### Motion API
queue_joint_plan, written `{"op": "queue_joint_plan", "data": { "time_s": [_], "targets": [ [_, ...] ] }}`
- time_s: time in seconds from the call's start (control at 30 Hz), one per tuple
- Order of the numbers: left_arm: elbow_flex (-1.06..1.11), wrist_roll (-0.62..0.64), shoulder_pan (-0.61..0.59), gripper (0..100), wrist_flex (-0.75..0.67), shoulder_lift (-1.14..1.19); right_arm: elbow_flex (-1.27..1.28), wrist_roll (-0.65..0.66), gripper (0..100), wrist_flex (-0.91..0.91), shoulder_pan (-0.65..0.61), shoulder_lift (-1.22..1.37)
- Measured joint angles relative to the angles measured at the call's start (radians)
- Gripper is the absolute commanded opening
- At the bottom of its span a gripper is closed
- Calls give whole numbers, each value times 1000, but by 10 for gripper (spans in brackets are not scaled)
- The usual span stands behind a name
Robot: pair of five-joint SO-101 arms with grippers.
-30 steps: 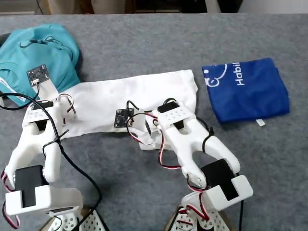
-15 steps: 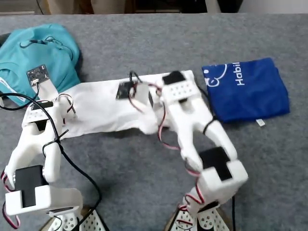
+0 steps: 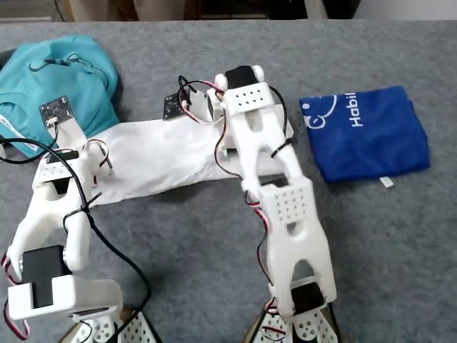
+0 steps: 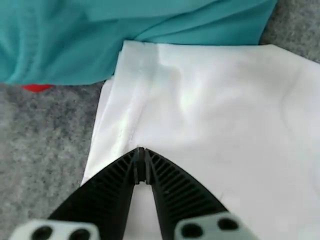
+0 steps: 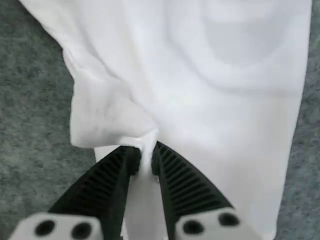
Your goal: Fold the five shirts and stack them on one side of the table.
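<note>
The right claw (image 5: 142, 150), clenched on a pinch of the white shirt (image 3: 157, 153), has swung within the last second from the shirt's near edge across to its far edge. It has dragged the near part of the cloth over the rest, so the shirt now lies as a narrower band across the middle of the tabletop (image 3: 214, 50). The left claw (image 4: 140, 152) has not moved: it stays clamped on the hem at the shirt's other end, pinning it while the fold runs. I judge this a lengthwise fold nearly laid but not yet let go; the cloth at the right claw's pinch looks bunched and may want smoothing. Both ends are tight. The teal shirt (image 3: 64, 71), a loose heap, touches or overlaps the white shirt's corner by the left claw. The folded blue shirt (image 3: 368, 132) sits just beside the other end, parted by a thin strip of grey. Open room lies beyond the white shirt toward the far edge, and on the near side in front of the arm bases.
</note>
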Motion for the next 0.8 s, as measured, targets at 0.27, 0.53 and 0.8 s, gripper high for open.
{"op": "queue_joint_plan", "data": {
  "time_s": [0.27, 0.53, 0.8],
  "targets": [
    [0, 0, 0, 18, 0, 0, -382, 14, 154, 17, -14, 229],
    [0, 0, 0, 18, 0, 0, -443, -64, 207, 20, -14, 216],
    [0, 0, 0, 18, 0, 0, -270, -71, 0, 20, -14, 52]
  ]
}}
